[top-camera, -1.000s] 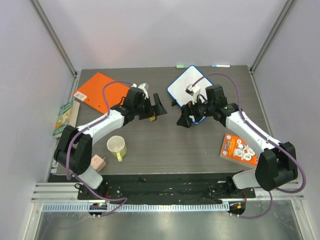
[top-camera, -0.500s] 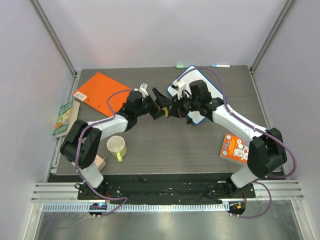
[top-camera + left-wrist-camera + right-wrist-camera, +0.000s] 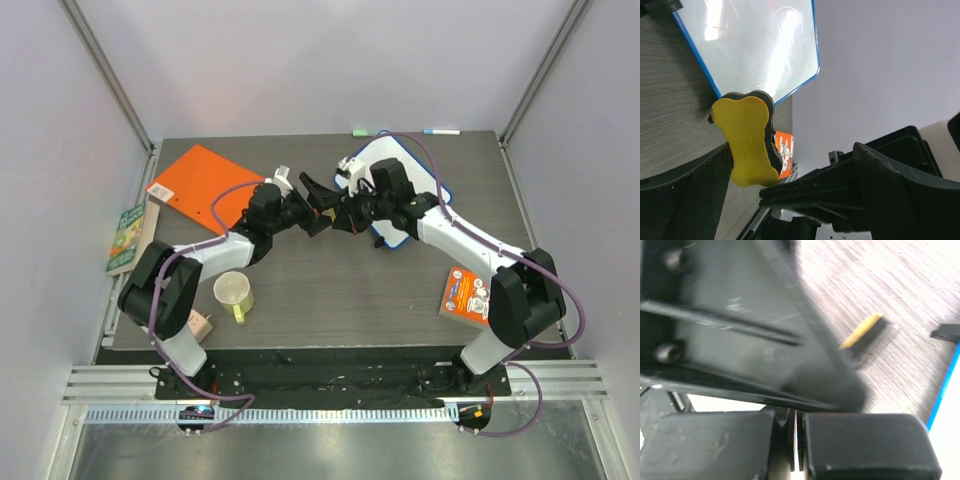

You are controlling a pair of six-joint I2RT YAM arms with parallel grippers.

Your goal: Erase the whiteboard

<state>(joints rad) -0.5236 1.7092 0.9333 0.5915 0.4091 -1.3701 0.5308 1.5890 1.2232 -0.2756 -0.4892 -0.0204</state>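
The whiteboard [image 3: 402,155], white with a blue rim, lies at the back right of the table, partly under my right arm; it also shows in the left wrist view [image 3: 755,45] and as a rim [image 3: 943,392] in the right wrist view. A yellow bone-shaped eraser [image 3: 745,142] with black felt sits between my left gripper's [image 3: 318,205] open fingers, leaning on one finger [image 3: 690,190]. My right gripper [image 3: 345,215] meets the left one nose to nose, its jaws [image 3: 796,440] shut with nothing between them. The eraser [image 3: 865,332] shows edge-on beyond a left finger [image 3: 765,340].
An orange folder [image 3: 195,185] lies at the back left, with a green book [image 3: 127,235] at the left edge. A pale cup [image 3: 233,292] and a small block [image 3: 197,325] sit front left. An orange booklet [image 3: 478,298] lies front right. Markers [image 3: 440,131] rest at the back edge.
Both arms swung inward until the grippers met at the table's middle, by the whiteboard's near-left edge. The right gripper went from open to shut; the left stayed open.
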